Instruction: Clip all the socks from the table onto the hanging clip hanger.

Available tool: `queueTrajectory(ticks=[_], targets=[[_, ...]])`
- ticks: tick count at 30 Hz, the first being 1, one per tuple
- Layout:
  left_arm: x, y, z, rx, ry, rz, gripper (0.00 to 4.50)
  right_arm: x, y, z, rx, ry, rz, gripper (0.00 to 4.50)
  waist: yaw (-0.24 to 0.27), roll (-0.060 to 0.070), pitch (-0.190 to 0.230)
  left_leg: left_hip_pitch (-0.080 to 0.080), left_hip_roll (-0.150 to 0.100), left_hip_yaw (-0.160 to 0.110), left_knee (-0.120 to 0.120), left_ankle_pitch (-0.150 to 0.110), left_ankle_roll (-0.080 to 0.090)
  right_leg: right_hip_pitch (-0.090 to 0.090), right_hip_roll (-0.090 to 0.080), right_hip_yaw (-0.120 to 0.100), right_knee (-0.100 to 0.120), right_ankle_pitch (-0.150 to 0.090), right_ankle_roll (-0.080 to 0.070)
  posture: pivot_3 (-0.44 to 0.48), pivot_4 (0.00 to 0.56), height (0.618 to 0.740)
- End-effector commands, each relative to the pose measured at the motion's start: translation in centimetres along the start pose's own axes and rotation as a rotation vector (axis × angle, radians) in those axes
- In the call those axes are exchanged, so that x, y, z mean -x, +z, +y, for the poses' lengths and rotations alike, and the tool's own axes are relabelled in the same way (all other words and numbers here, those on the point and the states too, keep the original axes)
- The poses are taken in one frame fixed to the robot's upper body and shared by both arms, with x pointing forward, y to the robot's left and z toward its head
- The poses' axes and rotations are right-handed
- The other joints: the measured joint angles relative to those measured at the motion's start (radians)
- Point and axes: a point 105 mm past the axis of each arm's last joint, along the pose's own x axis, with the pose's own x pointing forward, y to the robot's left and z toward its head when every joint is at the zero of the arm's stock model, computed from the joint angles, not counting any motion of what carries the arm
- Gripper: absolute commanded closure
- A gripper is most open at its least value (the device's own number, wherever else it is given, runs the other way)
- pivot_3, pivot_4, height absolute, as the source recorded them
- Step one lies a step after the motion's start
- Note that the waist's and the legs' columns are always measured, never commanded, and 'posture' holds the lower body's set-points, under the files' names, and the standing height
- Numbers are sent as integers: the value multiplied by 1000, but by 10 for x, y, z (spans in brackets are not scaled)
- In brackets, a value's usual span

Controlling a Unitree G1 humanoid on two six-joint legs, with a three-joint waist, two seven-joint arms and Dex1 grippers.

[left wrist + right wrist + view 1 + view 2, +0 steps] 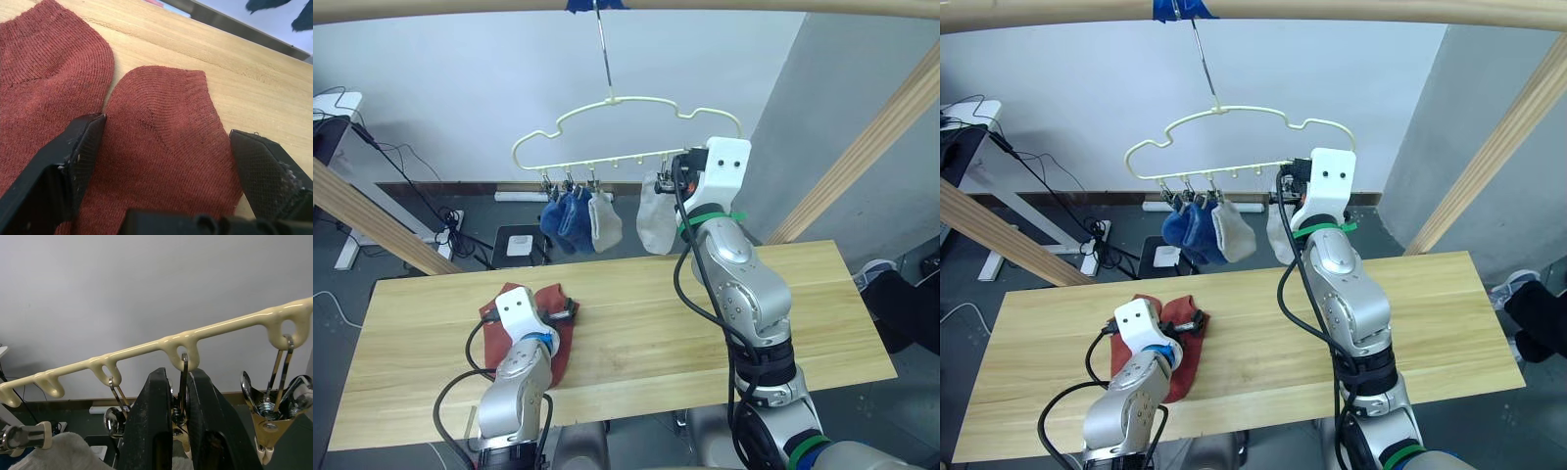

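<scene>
The left gripper (166,147) has its jaws spread over a rust-red knit sock (166,142) on the light wooden desk (705,323). The right gripper (178,396) has its jaws pinching a small metal clip (182,411) of the pale yellow plastic hanger (626,108)

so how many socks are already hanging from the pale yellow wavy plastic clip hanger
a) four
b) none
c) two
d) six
a) Four: two blue socks and two light grey socks hang from the pale yellow wavy plastic clip hanger, while the two rust-red knit socks lie on the light wooden plank table under the left gripper.
</scene>
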Motion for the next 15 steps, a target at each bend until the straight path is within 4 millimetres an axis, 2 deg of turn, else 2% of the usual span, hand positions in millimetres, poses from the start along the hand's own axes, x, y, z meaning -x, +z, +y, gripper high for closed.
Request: queueTrajectory(ticks=[1, 6, 15], targets=[[2, -14, 0, -13, -8, 75, 375, 5, 29, 25, -83, 71, -93, 4427, 0, 0, 0, 0, 0, 0, 0, 0, 0, 0, 0, 0, 0, 0, 0, -95, 269, 740], [3, -10, -1, -50, -12, 62, 1558, 6, 29, 26, -87, 73, -92, 4427, 0, 0, 0, 0, 0, 0, 0, 0, 0, 0, 0, 0, 0, 0, 0, -95, 266, 740], [6, -8, -3, -77, -22, 50, 4078, 6, 28, 26, -90, 74, -92, 4427, 0, 0, 0, 0, 0, 0, 0, 0, 0, 0, 0, 0, -1, 0, 0, -97, 260, 740]])
